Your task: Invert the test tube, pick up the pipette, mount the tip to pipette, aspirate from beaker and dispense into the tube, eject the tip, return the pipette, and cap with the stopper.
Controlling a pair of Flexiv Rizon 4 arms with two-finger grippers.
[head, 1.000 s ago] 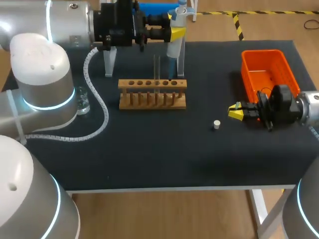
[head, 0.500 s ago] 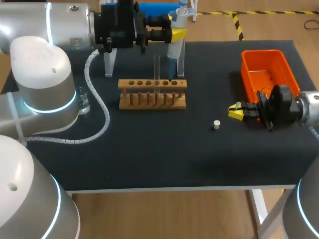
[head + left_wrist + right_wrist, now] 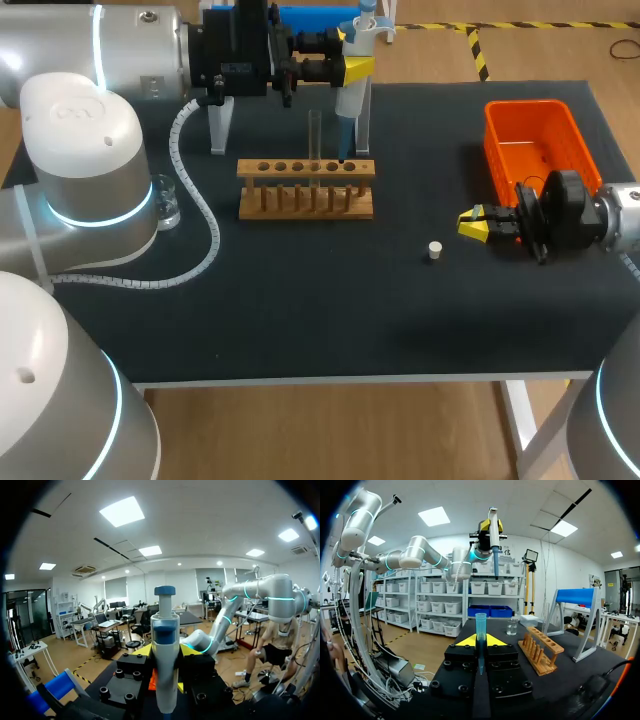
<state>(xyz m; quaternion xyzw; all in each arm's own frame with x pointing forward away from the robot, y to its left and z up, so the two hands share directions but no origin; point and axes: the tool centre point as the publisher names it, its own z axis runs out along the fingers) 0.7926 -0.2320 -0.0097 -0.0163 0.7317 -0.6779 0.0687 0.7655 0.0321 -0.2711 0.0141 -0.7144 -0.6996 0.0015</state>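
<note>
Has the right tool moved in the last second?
No. The right tool keeps its spot beside the orange bin, same gap to the white stopper.

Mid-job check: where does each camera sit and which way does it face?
Head view: above and behind the robot, looking down on the black table; both arms enter from the sides.
Left wrist view: on the left wrist, facing the table's right side; left gripper clamps the white-and-blue pipette.
Right wrist view: on the right wrist, facing across the table at the wooden tube rack; right gripper holds a blue pipette tip.
Shared: head and right wrist views show rack, pipette and glass beaker.
</note>
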